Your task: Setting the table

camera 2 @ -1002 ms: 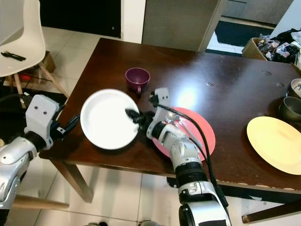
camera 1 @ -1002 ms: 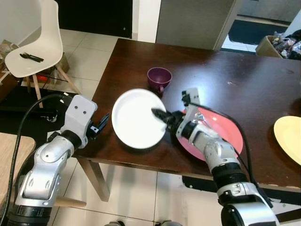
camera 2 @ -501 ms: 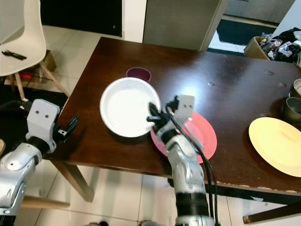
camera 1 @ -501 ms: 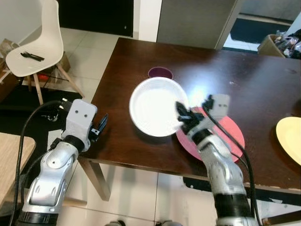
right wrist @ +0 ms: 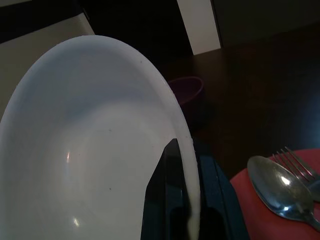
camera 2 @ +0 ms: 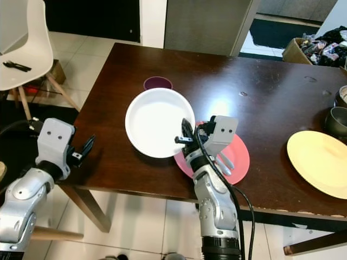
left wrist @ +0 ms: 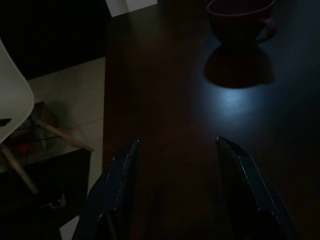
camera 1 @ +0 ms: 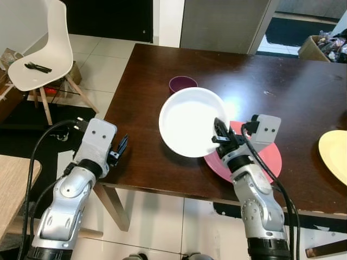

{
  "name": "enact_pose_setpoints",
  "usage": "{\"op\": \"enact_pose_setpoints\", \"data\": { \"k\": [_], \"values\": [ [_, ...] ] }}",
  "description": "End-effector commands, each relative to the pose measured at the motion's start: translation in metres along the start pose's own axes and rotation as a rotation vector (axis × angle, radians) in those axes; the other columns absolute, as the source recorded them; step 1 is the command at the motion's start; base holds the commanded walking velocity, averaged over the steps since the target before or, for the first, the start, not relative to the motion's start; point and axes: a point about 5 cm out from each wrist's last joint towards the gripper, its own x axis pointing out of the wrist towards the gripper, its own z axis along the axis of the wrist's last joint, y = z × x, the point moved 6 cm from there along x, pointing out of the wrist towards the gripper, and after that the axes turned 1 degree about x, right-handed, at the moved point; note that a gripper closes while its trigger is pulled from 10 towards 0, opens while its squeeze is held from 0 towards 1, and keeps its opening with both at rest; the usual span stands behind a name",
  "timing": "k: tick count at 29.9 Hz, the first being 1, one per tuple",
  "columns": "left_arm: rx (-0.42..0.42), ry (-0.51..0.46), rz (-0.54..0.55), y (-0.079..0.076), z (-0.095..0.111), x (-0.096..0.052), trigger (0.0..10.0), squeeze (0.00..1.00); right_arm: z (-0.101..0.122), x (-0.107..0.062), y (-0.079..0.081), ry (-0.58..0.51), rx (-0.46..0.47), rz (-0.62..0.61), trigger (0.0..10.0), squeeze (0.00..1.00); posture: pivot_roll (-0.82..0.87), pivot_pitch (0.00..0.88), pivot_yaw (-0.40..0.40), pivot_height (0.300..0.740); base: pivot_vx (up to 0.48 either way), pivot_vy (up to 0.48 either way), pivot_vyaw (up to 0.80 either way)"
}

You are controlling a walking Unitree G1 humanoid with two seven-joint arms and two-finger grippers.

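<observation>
You had the right hand (camera 1: 219,134) pinching the white bowl's (camera 1: 190,122) rim, lifted to carry; your left hand (camera 1: 118,149) waited open, empty.

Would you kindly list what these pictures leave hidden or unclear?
- Purple cup: near side hidden by the white bowl, eye views.
- Red plate: partly covered by the right claw and arm.
- Yellow plate: cut off by the left eye view's edge.
</observation>
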Motion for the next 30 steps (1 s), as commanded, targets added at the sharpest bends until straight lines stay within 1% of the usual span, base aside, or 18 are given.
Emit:
{"op": "enact_pose_setpoints", "data": {
  "k": [1,4,13,30],
  "values": [
    [0.002,0.01,-0.001,-0.002,-0.002,-0.002,10.0,0.0,-0.003,-0.003,0.004,0.002,0.021,-0.005,10.0,0.0,-0.07,0.048,0.031,0.74,0.0,0.0,0.0],
    [0.003,0.007,0.007,-0.001,-0.001,-0.002,10.0,0.0,-0.005,-0.003,0.007,0.009,0.026,0.001,10.0,0.0,-0.07,0.048,0.03,0.74,0.0,0.0,0.0],
    [0.013,0.008,0.008,0.001,0.0,-0.002,10.0,0.0,-0.009,-0.003,0.01,0.021,0.033,0.002,10.0,0.0,-0.06,0.049,0.037,0.74,-0.306,0.0,0.0],
    [0.022,0.011,0.014,0.003,0.0,-0.001,10.0,0.0,-0.014,-0.004,0.009,0.036,0.04,-0.007,10.0,0.0,-0.06,0.049,0.04,0.74,-0.421,0.0,0.0]
  ]
}}
